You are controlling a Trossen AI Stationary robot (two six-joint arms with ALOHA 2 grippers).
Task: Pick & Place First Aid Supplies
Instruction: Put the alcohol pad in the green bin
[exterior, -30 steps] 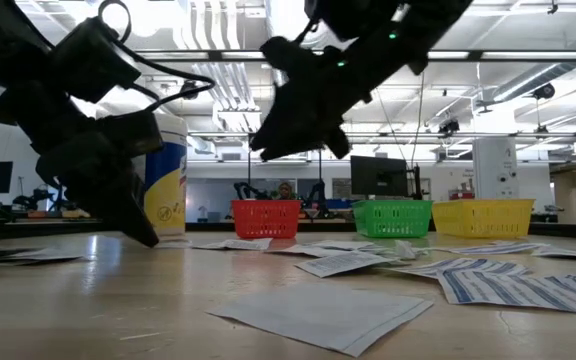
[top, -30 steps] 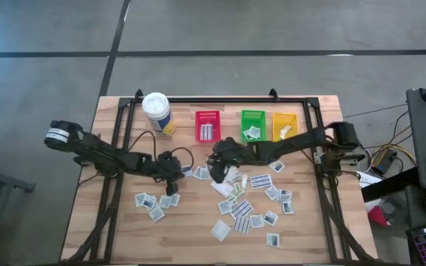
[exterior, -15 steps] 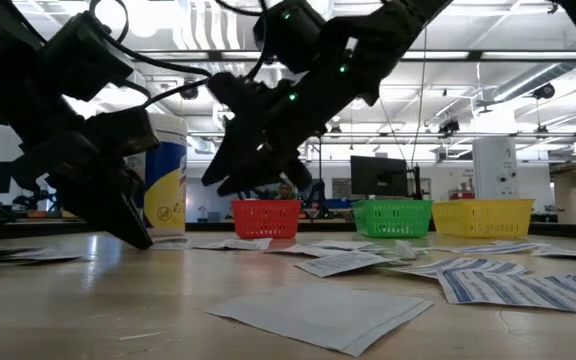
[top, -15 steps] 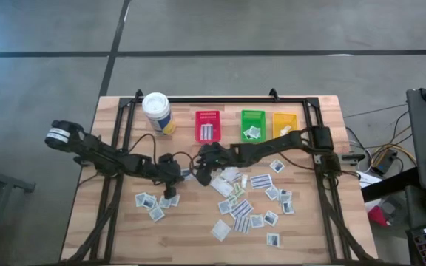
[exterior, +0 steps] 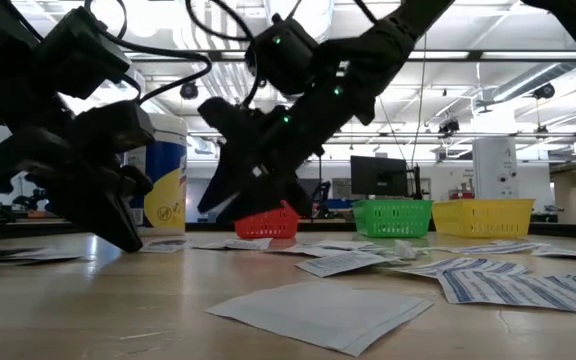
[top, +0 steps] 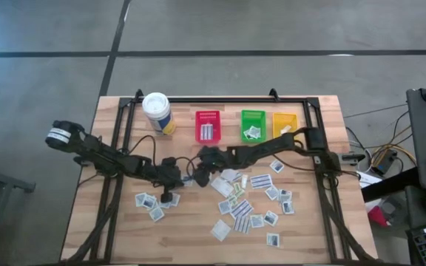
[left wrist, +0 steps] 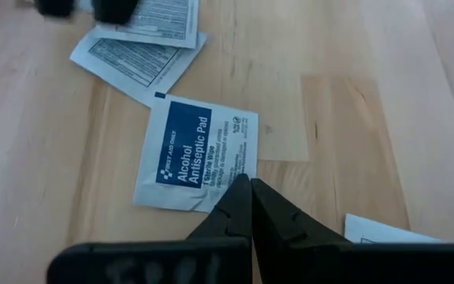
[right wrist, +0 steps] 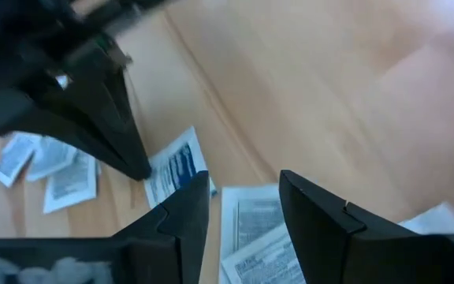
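Several small white first aid packets [top: 242, 207] lie flat on the wooden table [top: 309, 229]. Most are right of centre; a few [top: 152, 203] are at the left. My left gripper [top: 180, 178], shut, slants down at a packet with a blue print, "Alcohol Antiseptic Pad" [left wrist: 195, 154]. My right gripper [right wrist: 243, 197] hangs open just above the table, close to the left one. Its fingers point at that blue-print packet [right wrist: 176, 167] and stand over printed packets [right wrist: 251, 225]. In the low view the left gripper [exterior: 128, 243] reaches the tabletop and the right gripper [exterior: 238, 205] hovers. My left gripper meets the blue-print packet's edge near one corner [left wrist: 225, 188] with the tips of its shut fingers [right wrist: 136, 162]. The fingers slant down from the table's left side. The packet lies flat on the table.
A white canister with a yellow label [top: 157, 112] stands at the far left. A red bin [top: 207, 125], a green bin [top: 253, 124] and a yellow bin [top: 285, 123] stand in a row along the far side. Black frame rails [top: 220, 98] border the table.
My right gripper has come down and toward the table's left, from over the middle packets to just in front of my left gripper. My left gripper has rolled a little and sunk slightly to the tabletop. No packet has visibly moved.
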